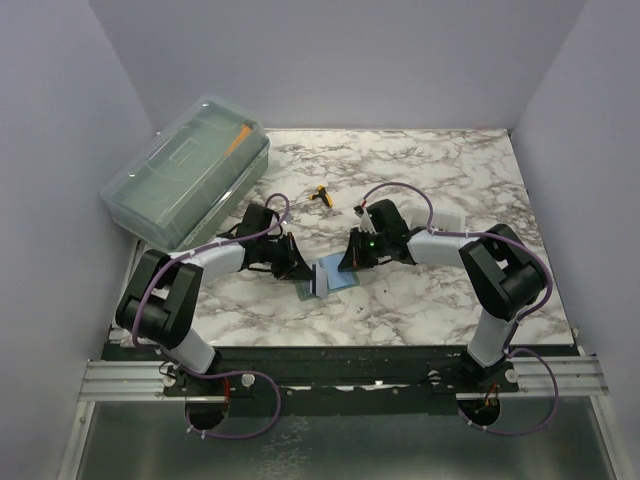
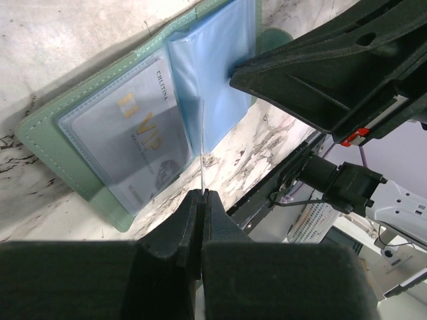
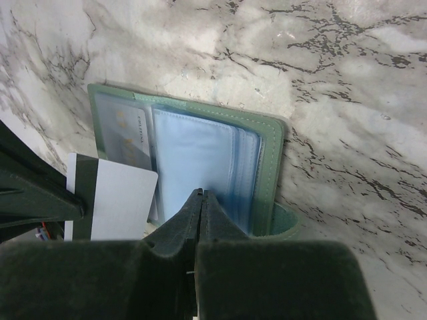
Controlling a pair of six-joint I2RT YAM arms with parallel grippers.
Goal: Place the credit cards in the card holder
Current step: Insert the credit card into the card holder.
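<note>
Near the front edge of the marble bench point(image 1: 430, 170), the open sage-green card holder point(image 1: 325, 277) shows a pocketed "VIP" card point(image 2: 133, 127), the left end effector point(image 2: 202, 193) grasping a dark-striped white credit card point(image 3: 123, 203), the right end effector point(image 3: 200, 193) clenched against blue sleeves point(image 3: 193, 157).

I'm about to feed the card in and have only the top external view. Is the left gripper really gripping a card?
Observer: Yes. In the left wrist view the left gripper is shut on a credit card, seen edge-on, its far edge pointing at the open card holder.
Operator: Is any pocket filled?
Observer: One. A card marked VIP sits in the clear pocket against the green cover.
Operator: What is the right gripper doing?
Observer: In the right wrist view the right gripper is shut, with its tips at the bluish pockets. I cannot tell whether it pinches a leaf.
</note>
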